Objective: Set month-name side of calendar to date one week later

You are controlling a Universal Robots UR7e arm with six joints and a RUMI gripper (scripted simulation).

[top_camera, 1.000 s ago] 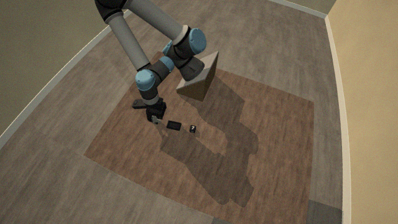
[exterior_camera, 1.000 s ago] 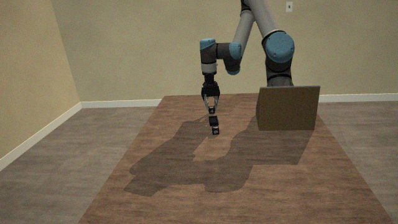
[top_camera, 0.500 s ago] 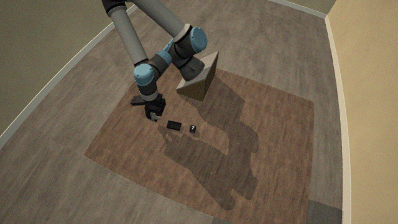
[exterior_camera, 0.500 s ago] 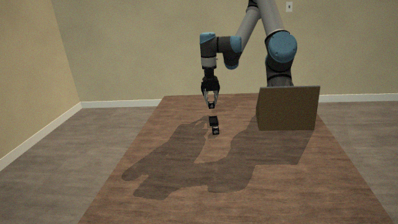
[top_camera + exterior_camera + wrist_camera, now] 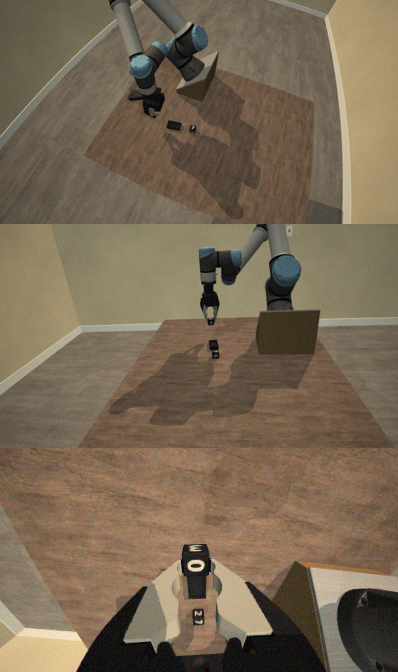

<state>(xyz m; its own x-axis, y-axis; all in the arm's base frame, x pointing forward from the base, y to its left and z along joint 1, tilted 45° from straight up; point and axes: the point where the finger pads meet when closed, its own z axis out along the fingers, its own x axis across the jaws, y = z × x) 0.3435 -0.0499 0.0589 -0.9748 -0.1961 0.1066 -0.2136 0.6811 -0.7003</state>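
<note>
My gripper (image 5: 152,112) hangs high above the wooden table top, shut on a black date cube (image 5: 196,565). The cube shows a white 0 on the face toward the wrist camera. In the exterior view the gripper (image 5: 211,321) holds the cube well above and behind the tray. The small black tray (image 5: 173,125) lies on the table with no cube in it; it also shows in the exterior view (image 5: 213,344). The second black cube (image 5: 193,128) sits on the table just beside the tray, with a white 7 on top. It also shows in the exterior view (image 5: 215,354) and, tiny, between my fingers in the wrist view (image 5: 197,617).
The arm's tan base block (image 5: 199,81) stands at the back of the table, right of the gripper (image 5: 287,331). The arm casts a wide shadow over the table in front of the tray.
</note>
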